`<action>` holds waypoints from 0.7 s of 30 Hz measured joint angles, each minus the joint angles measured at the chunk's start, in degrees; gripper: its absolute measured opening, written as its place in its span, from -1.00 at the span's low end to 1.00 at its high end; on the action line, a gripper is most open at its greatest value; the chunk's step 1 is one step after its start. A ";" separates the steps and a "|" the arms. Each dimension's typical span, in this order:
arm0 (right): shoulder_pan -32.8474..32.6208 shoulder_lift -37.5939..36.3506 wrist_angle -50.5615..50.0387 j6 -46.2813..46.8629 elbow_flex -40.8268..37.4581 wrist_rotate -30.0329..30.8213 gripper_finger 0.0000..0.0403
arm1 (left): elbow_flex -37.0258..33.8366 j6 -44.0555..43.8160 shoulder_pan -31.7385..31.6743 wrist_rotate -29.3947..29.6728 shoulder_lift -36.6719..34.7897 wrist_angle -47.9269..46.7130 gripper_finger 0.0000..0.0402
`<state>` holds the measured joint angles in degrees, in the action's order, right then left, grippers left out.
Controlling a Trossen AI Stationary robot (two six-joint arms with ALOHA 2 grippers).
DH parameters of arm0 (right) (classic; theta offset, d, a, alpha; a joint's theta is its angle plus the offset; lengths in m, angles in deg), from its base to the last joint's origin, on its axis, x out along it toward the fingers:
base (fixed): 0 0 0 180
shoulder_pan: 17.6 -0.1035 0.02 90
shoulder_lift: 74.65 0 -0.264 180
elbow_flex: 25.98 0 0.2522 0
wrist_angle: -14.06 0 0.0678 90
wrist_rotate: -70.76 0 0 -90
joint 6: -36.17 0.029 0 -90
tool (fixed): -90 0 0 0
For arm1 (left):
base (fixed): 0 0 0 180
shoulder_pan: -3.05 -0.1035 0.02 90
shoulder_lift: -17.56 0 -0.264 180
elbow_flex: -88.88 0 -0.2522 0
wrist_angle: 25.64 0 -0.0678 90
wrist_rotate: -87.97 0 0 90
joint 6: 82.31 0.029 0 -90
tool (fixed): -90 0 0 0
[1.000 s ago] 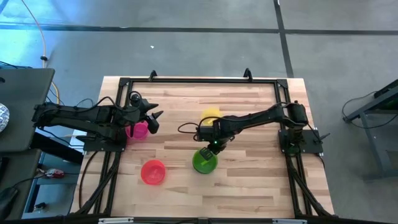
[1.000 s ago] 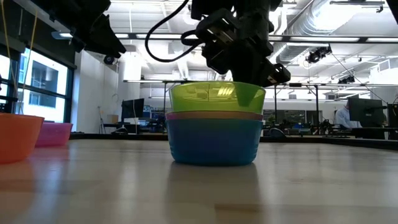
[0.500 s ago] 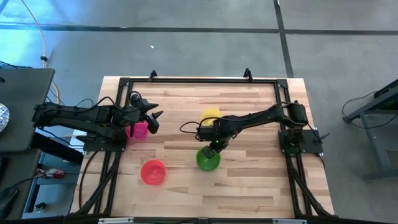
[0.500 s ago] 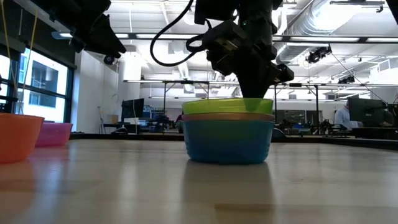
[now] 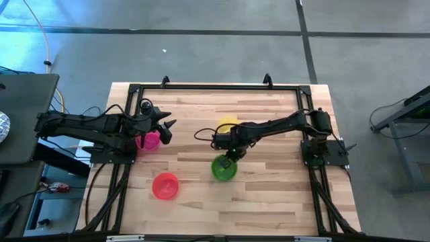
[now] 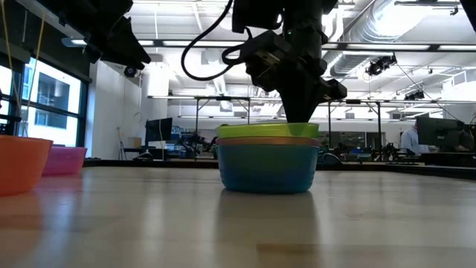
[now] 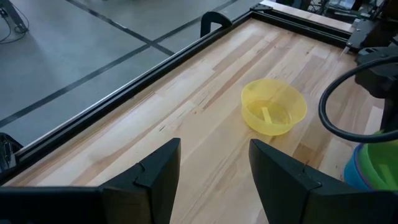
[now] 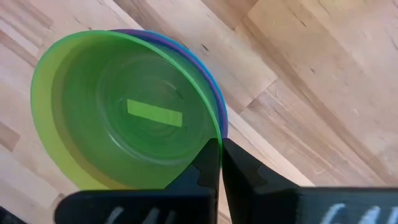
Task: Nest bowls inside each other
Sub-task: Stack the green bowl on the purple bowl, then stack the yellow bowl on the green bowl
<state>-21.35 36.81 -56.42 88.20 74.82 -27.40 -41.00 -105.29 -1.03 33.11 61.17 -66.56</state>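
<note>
My right gripper [image 5: 230, 156] reaches to the middle of the wooden slatted table [image 5: 269, 195], its two dark fingers [image 8: 208, 163] pinched together on the rim of a small round green plastic bowl [image 5: 224, 169]. That green bowl sits nested inside a purple plastic bowl [image 8: 214, 99], which sits inside a teal blue plastic bowl [image 6: 268, 167]; the stack rests on the tabletop. My left gripper [image 5: 164, 129] waits at the table's left side with its fingers spread apart, just beside a pink plastic bowl [image 5: 150, 141]. A red plastic bowl [image 5: 165, 186] stands alone toward the front left. A yellow plastic bowl [image 7: 273, 107] stands alone behind the stack.
</note>
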 joint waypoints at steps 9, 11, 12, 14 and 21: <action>0.39 0.00 0.03 0.17 0.00 -0.57 -0.66 | 0.00 0.02 -0.01 0.01 0.00 0.00 -0.10; 0.39 -0.02 0.03 0.13 0.00 -0.58 -0.60 | 0.00 0.02 0.00 0.02 0.00 0.00 -0.10; 0.41 -0.09 0.03 0.00 0.00 -0.55 -0.57 | 0.00 0.02 0.00 0.02 0.00 0.00 -0.10; 0.48 -0.49 0.00 -0.43 0.00 0.09 -0.54 | 0.00 0.07 0.00 0.01 0.00 0.00 -0.10; 4.85 -3.94 -3.28 -3.05 0.00 5.90 -0.54 | 0.00 0.09 -0.02 0.02 0.00 0.00 -0.10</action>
<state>-16.49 32.88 -59.70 85.15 74.82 -21.50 -41.00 -105.20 -1.05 33.13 61.17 -66.56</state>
